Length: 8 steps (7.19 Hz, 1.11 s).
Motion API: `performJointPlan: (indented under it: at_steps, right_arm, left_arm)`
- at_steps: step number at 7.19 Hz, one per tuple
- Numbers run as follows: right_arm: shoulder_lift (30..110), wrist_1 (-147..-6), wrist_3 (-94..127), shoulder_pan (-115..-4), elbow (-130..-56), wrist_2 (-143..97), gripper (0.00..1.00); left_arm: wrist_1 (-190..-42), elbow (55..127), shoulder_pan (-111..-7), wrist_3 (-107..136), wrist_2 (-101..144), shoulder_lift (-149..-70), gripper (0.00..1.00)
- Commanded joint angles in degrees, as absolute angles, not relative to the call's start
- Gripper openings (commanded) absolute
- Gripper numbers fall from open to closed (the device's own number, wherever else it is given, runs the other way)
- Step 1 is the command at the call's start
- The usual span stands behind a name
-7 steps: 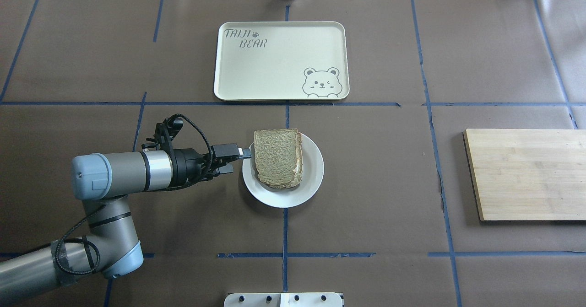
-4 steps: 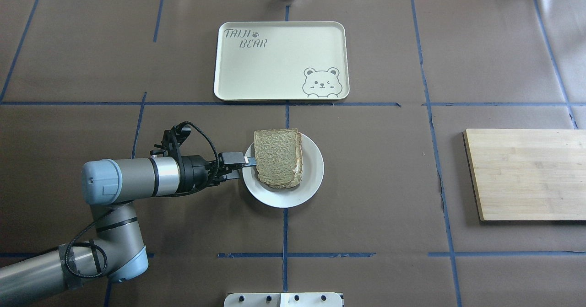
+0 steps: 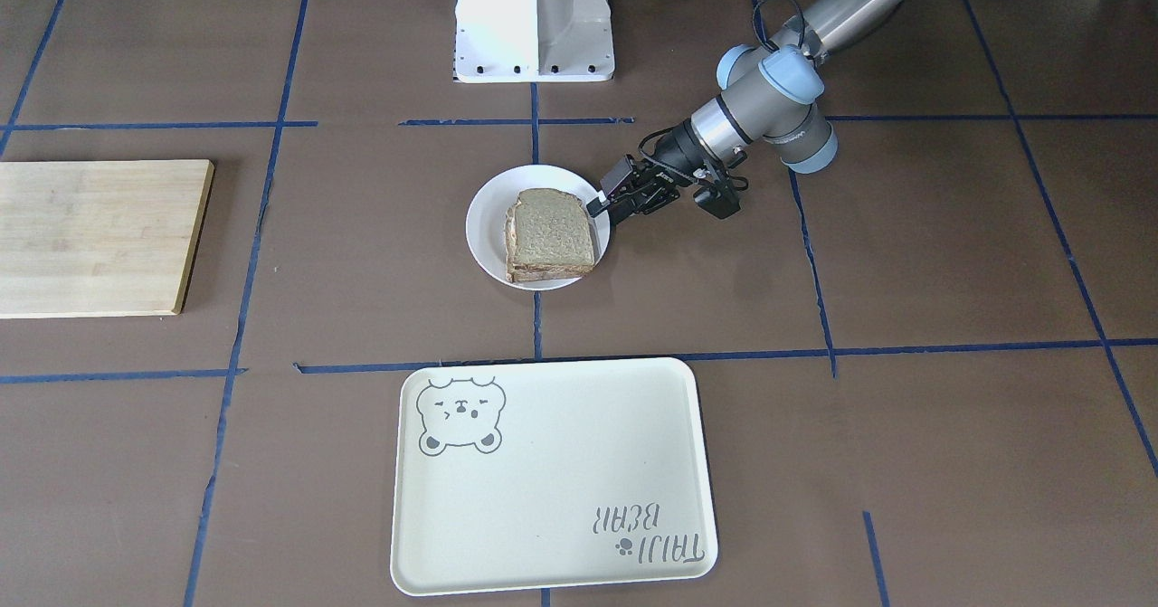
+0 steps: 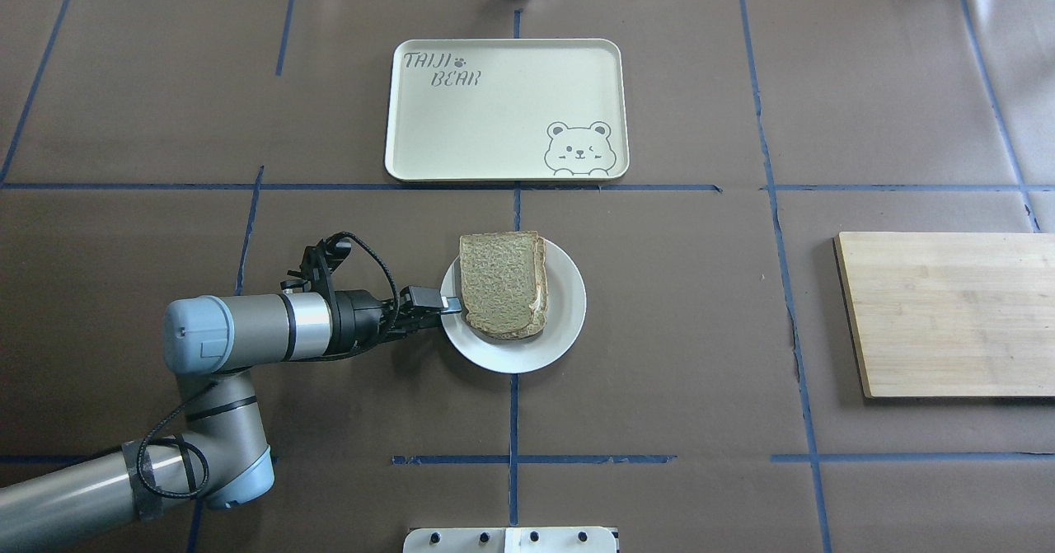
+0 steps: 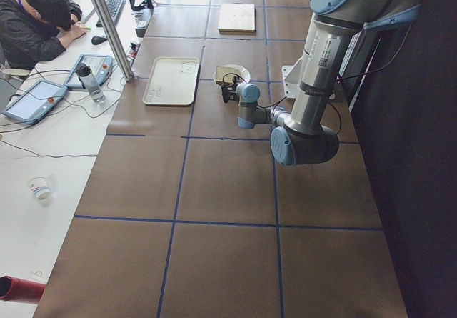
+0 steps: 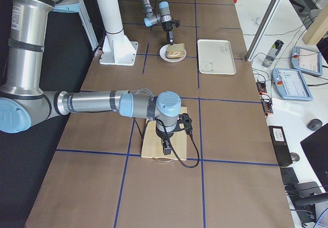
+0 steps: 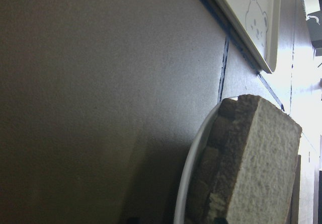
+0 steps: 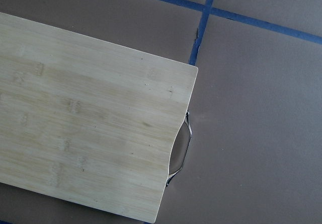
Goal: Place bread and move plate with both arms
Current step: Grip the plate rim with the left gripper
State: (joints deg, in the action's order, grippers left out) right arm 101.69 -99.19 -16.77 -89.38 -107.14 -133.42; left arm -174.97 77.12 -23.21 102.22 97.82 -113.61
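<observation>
The white plate (image 4: 569, 310) sits mid-table and holds a stack topped by the plain brown bread slice (image 4: 499, 285). A white edge of something shows under the slice on its right side. My left gripper (image 4: 443, 306) lies low and tilted down at the plate's left rim, jaws open and set at the rim. The front-facing view shows the gripper (image 3: 604, 205), the plate (image 3: 484, 227) and the bread (image 3: 552, 227). The left wrist view shows the plate rim (image 7: 193, 173) and the bread (image 7: 256, 168) close up. My right gripper (image 6: 166, 147) hangs over the cutting board. I cannot tell whether it is open or shut.
A cream tray with a bear drawing (image 4: 494, 116) lies beyond the plate. A bamboo cutting board (image 4: 948, 314) with a metal handle (image 8: 182, 148) lies at the far right. The white robot base (image 3: 534, 19) stands at the near edge.
My left gripper has moved down to the plate's left rim. The plate has shifted slightly to the right.
</observation>
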Motion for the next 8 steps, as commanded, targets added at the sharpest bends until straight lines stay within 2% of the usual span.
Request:
performJointPlan:
  at_steps: [1,3,5,7,8]
  right_arm:
    - [101.7,-99.2,-16.8,-89.4,-107.1,-133.4,0.99]
    - [101.7,-99.2,-16.7,-89.4,-107.1,-133.4,0.99]
    - [101.7,-99.2,-16.8,-89.4,-107.1,-133.4,0.99]
    - [101.7,-99.1,-16.8,-89.4,-107.1,-133.5,0.99]
    - [101.7,-99.2,-16.8,-89.4,-107.1,-133.5,0.99]
  left_arm:
    - [-175.0,75.5,-22.7,102.2,97.7,-115.0,0.23]
    - [-175.0,75.4,-21.5,102.2,96.2,-115.6,0.21]
    - [-175.3,75.6,-21.4,102.2,96.2,-115.7,0.07]
    - [-178.1,75.7,-21.6,103.4,96.1,-115.7,0.0]
    - [-180.3,75.8,-21.6,108.0,95.5,-115.7,0.0]
